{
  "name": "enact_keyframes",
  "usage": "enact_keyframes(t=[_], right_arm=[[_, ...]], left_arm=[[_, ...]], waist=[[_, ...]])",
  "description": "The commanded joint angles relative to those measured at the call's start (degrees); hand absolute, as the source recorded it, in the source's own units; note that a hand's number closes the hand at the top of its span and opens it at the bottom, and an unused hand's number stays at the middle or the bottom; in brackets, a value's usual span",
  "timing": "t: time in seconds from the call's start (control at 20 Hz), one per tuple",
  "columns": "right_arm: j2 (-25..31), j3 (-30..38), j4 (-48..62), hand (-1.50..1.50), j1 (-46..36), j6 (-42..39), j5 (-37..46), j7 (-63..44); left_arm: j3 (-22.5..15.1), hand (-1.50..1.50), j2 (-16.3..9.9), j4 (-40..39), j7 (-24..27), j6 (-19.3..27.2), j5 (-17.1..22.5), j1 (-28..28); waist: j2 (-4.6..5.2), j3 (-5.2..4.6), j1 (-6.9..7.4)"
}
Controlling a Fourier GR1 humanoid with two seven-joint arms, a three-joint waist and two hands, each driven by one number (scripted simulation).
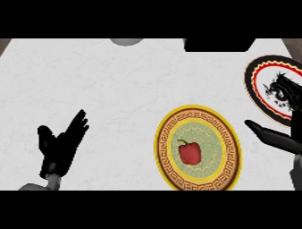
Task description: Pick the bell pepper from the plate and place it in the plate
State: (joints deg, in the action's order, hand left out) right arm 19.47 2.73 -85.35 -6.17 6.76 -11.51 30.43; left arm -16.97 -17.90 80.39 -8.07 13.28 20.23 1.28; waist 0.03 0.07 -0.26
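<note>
Two plates sit on my white table (114,89). On the yellow-rimmed plate (228,134), near the lower middle, lies the red bell pepper (190,152), just left of its centre. My right hand (297,132) hangs over the lower edge of the black-and-white plate (262,78) at the far right, fingers (264,133) straight and spread, holding nothing. My left hand (60,145) rests at lower left, fingers up and relaxed, well away from both plates.
</note>
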Motion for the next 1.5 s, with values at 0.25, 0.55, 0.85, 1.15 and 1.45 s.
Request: enact_keyframes(t=[0.25, 0.55, 0.85, 1.15, 1.45], right_arm=[[13.4, -3.3, -1.3, -1.5, 3.3, -8.5, 10.2, -4.0], [18.2, -9.6, -15.6, -1.5, 6.0, -10.5, 17.6, -18.9], [14.5, -16.9, -22.5, -1.5, 8.9, -7.2, 29.9, -30.2], [6.6, -21.8, -23.0, -1.5, 3.8, -8.7, 38.1, -40.7], [2.0, -27.8, -24.6, -1.5, 8.0, -10.2, 44.5, -45.4]], left_arm=[[1.4, 0.0, 1.4, -3.1, 1.9, -1.4, -1.0, 0.4], [0.1, 0.0, 1.1, 2.0, -2.8, 0.1, -1.8, -1.7], [1.1, 0.0, 2.6, 1.9, -3.0, 0.3, -2.8, -1.2], [4.1, 0.0, 2.7, 1.4, -3.0, -2.7, -2.9, -1.1], [5.1, 0.0, 4.6, -4.5, 2.7, -4.9, -4.9, -2.1]], waist=[[0.11, -0.21, -0.19], [-0.27, -0.16, -0.04], [-0.13, -0.1, 0.21], [-0.07, -0.08, 0.46], [-0.06, -0.1, 0.2]])
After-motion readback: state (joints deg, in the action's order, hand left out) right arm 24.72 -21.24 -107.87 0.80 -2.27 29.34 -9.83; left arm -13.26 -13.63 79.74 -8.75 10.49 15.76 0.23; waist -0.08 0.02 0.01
